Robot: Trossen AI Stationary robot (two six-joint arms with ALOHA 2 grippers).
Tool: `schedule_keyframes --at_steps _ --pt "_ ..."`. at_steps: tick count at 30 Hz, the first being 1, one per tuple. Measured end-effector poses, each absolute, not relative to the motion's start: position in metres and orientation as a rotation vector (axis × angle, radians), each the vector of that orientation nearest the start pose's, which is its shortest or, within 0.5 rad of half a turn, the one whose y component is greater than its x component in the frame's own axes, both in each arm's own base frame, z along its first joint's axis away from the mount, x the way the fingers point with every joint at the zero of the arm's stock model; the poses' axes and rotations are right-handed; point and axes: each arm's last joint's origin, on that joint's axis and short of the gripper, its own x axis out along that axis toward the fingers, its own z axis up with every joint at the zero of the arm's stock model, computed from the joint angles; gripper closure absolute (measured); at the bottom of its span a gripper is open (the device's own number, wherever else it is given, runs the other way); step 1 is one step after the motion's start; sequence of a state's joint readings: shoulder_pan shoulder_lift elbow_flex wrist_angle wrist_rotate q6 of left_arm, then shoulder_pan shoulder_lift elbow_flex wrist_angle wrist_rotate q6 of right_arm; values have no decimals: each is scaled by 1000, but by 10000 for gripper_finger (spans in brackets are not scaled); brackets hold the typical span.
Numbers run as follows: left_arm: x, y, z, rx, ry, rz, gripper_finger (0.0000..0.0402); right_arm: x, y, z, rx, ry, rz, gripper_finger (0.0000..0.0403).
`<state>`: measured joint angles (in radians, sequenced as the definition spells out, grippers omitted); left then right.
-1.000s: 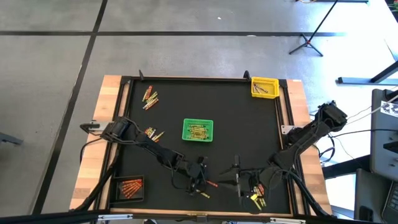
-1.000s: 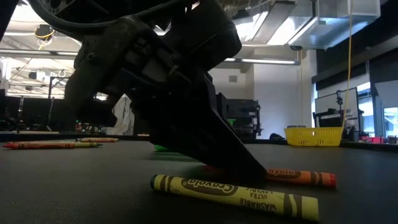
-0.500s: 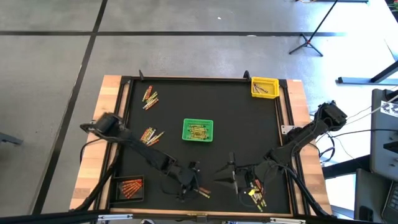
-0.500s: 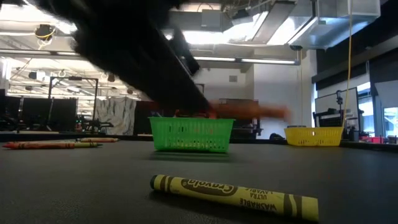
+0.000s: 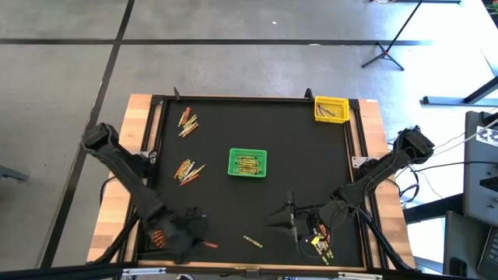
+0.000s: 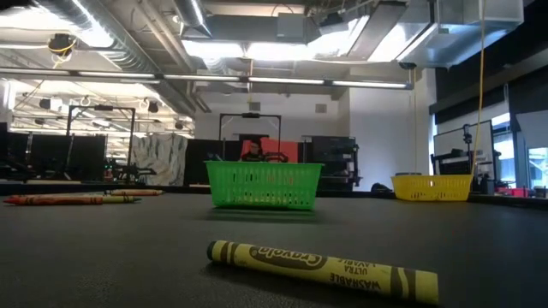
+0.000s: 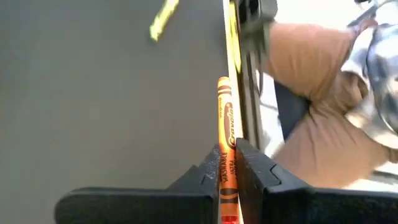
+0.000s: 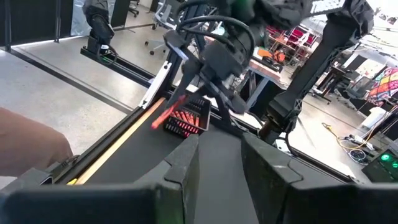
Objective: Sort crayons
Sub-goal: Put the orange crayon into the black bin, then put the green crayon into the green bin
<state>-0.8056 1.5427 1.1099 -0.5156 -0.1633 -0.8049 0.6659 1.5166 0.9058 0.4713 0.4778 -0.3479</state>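
At lower left of the high view, left hand (image 5: 204, 243) clamped on an orange crayon (image 7: 227, 149) beside the black basket (image 5: 161, 235), right hand (image 5: 274, 223) half-open, empty, lower right of the worktop (image 5: 296, 155).

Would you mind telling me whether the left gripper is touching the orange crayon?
Touching. The left wrist view shows the orange crayon pinched between the left gripper's two fingers, with no gap on either side.
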Motion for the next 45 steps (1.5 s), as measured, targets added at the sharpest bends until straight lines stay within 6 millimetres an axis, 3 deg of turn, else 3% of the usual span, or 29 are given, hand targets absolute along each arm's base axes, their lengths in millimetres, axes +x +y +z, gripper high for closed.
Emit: schedule_keyframes --at_steps 10,19,35,45 --pt "151 -248 229 -347 1266 10 385 270 195 263 -412 85 207 288" --pt "109 -254 226 -379 1299 184 385 270 195 263 -394 87 206 288" --pt "103 -252 225 -392 1284 255 383 270 195 263 -394 88 206 288" --pt "103 -251 225 -427 1279 292 308 270 195 262 -395 90 206 288"
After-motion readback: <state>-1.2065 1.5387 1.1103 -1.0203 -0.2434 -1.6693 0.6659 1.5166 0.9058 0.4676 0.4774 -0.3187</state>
